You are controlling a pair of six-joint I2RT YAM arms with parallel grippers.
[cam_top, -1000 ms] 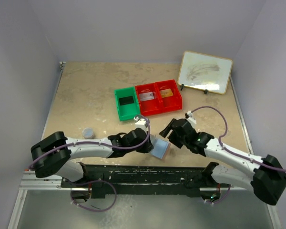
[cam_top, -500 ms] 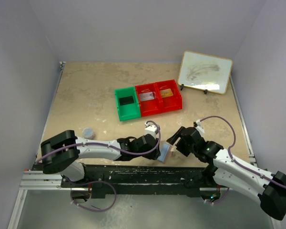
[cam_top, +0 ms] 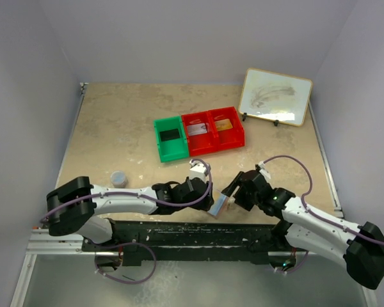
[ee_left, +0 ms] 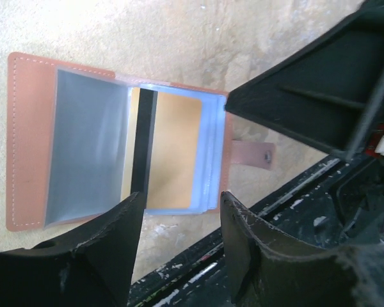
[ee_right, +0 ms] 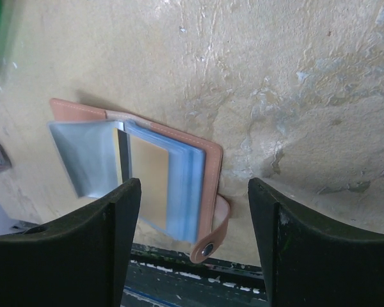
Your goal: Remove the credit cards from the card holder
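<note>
The card holder (cam_top: 219, 204) lies open near the table's front edge, a tan cover (ee_left: 25, 141) with pale blue-grey sleeves. A gold credit card (ee_left: 173, 153) shows inside a sleeve, beside a thin black strip (ee_left: 143, 141). My left gripper (ee_left: 181, 204) is open just short of the holder's near edge, with nothing between its fingers. My right gripper (ee_right: 193, 192) is open above the holder's (ee_right: 208, 173) strap side, the gold card (ee_right: 147, 182) just inside its left finger. In the top view the left gripper (cam_top: 208, 203) and right gripper (cam_top: 233, 195) flank the holder.
A green bin (cam_top: 160, 148) holds a black card (cam_top: 170, 135). Two joined red bins (cam_top: 205, 148) hold a white-grey card (cam_top: 197, 129) and a gold card (cam_top: 224, 125). A framed whiteboard (cam_top: 275, 96) leans at the back right. A small grey-blue cap (cam_top: 118, 177) sits left. The black rail (ee_left: 198, 275) runs right in front of the holder.
My left gripper has opened and shifted right along the front edge. The right arm came down and forward toward the holder, which moved slightly nearer the front edge.
</note>
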